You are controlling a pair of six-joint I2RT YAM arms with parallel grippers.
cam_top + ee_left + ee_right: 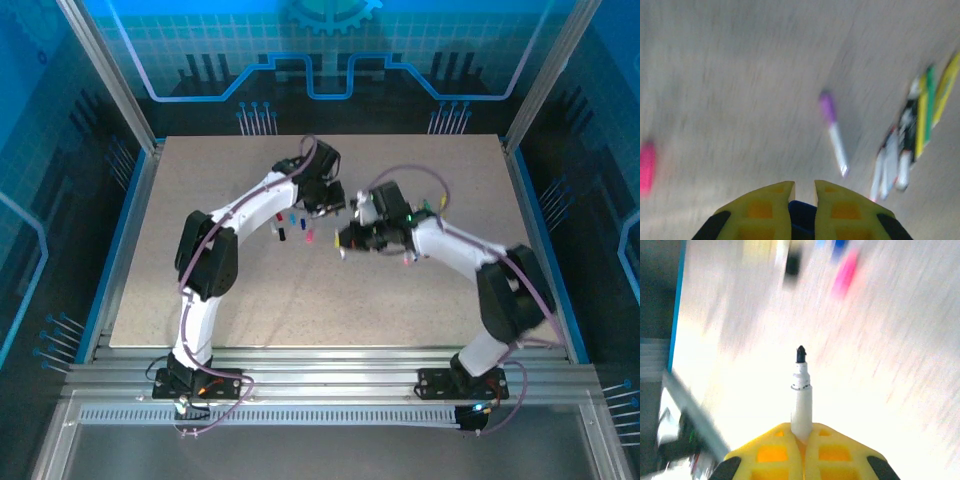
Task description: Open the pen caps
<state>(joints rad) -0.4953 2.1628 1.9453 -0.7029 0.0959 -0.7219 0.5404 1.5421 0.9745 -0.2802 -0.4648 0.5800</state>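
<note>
Gripping an uncapped pen (801, 395) is the right end effector (802, 430); the left end effector (804, 186) pinches a blue cap (802, 214).

You're in a lab robot cell, not a home: aluminium profile posts (110, 75) upper left and right, blue circuit-print panels (330, 40) across the top, speckled tabletop (250, 300) mid-frame, slotted rails (320, 375) and cable duct (320, 412) along the bottom, arm bases (200, 382) bolted on.

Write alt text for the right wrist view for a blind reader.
The right gripper is shut on a white pen, uncapped, its dark tip pointing away over the pale table. Beyond it lie a pink cap and a black cap, both blurred.
</note>
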